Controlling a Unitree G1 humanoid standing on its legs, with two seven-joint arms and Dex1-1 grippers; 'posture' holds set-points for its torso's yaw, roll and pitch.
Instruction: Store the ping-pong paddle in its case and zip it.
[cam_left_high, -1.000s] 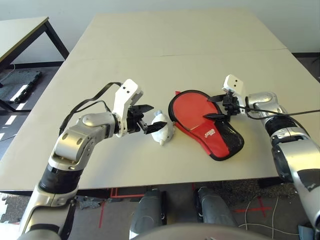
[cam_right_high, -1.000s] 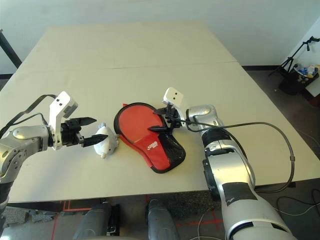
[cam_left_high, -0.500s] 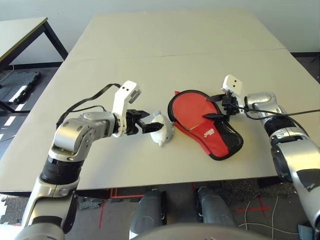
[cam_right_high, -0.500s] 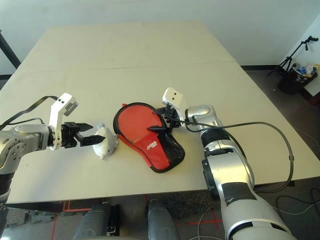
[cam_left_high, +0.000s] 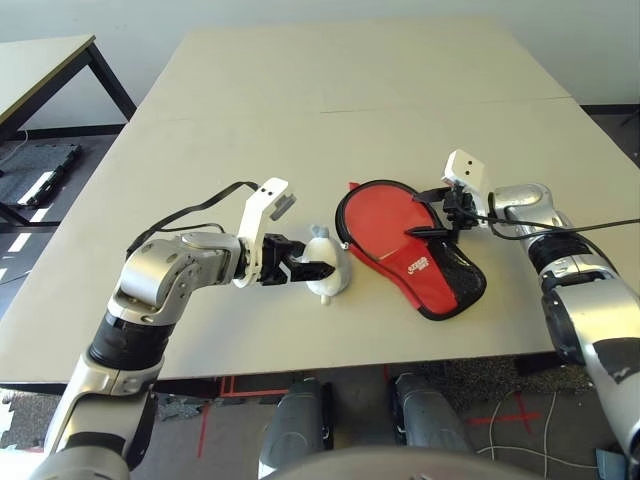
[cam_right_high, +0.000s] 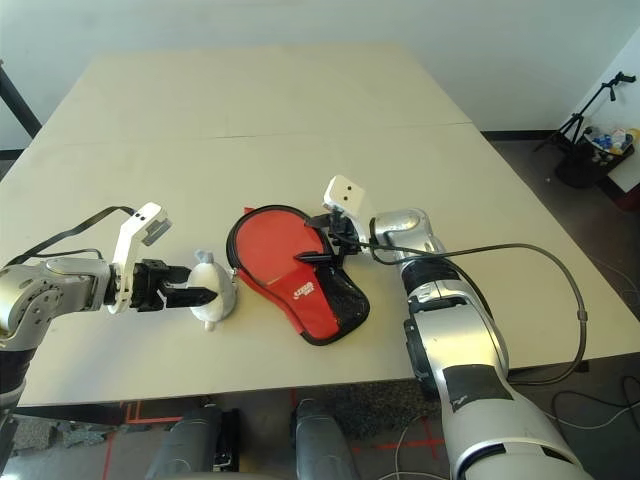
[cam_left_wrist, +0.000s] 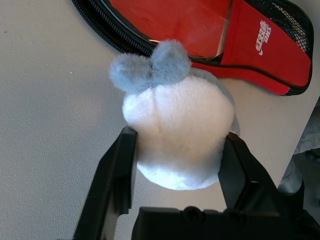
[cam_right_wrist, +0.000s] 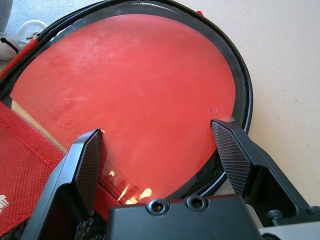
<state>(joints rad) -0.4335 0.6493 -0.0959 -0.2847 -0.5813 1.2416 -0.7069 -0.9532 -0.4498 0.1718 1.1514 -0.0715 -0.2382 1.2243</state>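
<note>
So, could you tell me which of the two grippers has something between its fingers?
The left gripper: its fingers sit on both sides of the small white plush toy. The right gripper hangs open over the ping-pong paddle.

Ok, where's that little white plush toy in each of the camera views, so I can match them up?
Left eye view: white plush toy, left of centre, between the left tool's fingers, beside the case.
Right eye view: lower left, left of the case.
Left wrist view: centre, between the two black fingers.
Right wrist view: a sliver in one corner.
Shared landmark: the case's black zip edging.
</note>
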